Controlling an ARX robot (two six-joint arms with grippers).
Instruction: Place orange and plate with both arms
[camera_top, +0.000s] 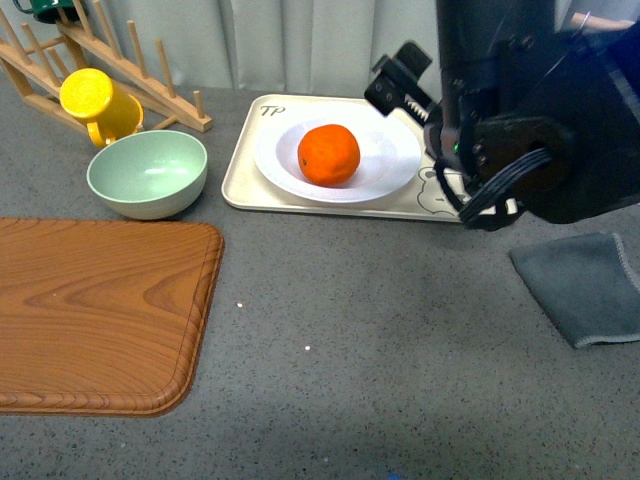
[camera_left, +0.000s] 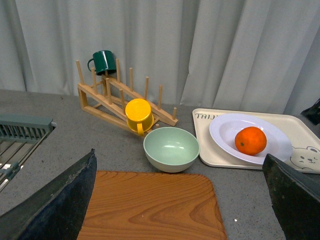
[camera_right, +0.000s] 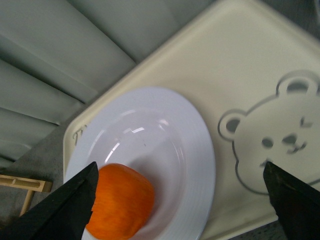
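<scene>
The wooden board (camera_top: 100, 310) takes up the near left of the grey table (camera_top: 380, 330), bare and flat, and I judge it the likeliest spot for setting things down. Behind it to the right lies the beige tray (camera_top: 250, 175), and on the tray sits the white plate (camera_top: 390, 150) with the orange (camera_top: 329, 155) resting in its well, a little off centre. The right gripper (camera_top: 400, 85) hovers over the far right rim of the plate, and its wrist view shows both fingers spread wide with plate and orange between them, nothing held. The left gripper (camera_left: 180, 200) hangs back over the near end of the board, likewise wide and empty, well apart from the tray. A green bowl (camera_top: 148, 172) stands just left of the tray, a yellow mug (camera_top: 98, 102) leans on the rack (camera_top: 150, 80) behind it, and a grey cloth (camera_top: 585, 285) lies at right. The step in hand looks to be reaching for the plate's rim. To do it well, the right arm should come down square to the rim and pinch the broad smooth edge firmly. The plate must stay level, since the orange is round and would roll off at any tilt. The left arm would do best staying clear.
</scene>
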